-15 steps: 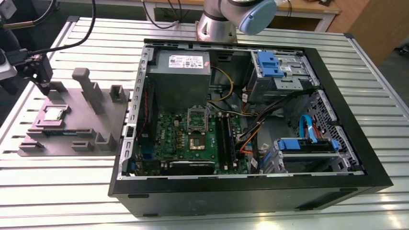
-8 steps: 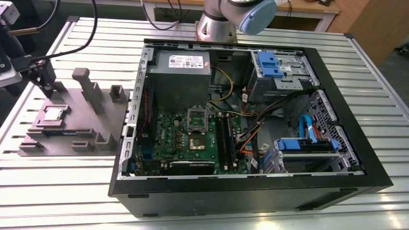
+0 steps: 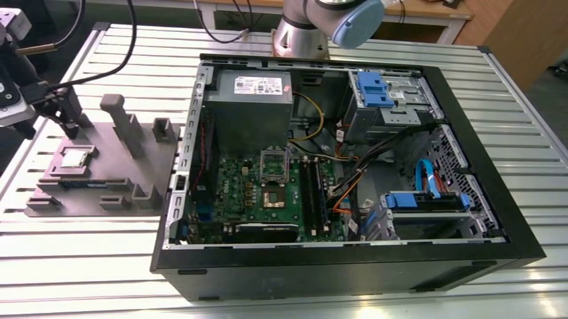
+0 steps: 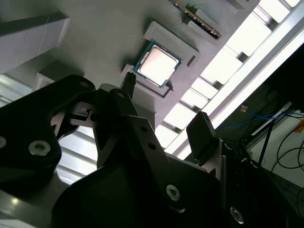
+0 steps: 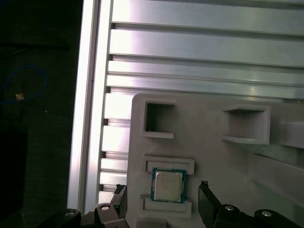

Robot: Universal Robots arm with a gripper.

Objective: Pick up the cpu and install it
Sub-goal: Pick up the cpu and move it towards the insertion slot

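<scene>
The cpu (image 3: 76, 158), a small square chip with a silver top and green edge, lies flat in a pocket of the grey holder block (image 3: 133, 176) at the exterior view's left, beside the open computer case (image 3: 355, 266). My gripper (image 3: 71, 127) hangs just above the chip and is open. In both wrist views the black fingertips (image 5: 204, 190) stand on either side of the cpu (image 5: 167, 185), apart from it. The second wrist view shows the cpu (image 4: 156, 64) beyond the open gripper (image 4: 165, 108). On the green motherboard the socket (image 3: 273, 199) lies uncovered, its frame (image 3: 273, 161) folded back.
The grey holder block carries upright posts (image 3: 120, 116) and empty pockets (image 5: 159, 121). Inside the case sit a grey power-supply box (image 3: 251, 100), black memory slots (image 3: 312, 189), blue drive brackets (image 3: 384, 90) and loose cables (image 3: 355, 173). The slatted metal table's edge (image 5: 88, 95) runs close by the block.
</scene>
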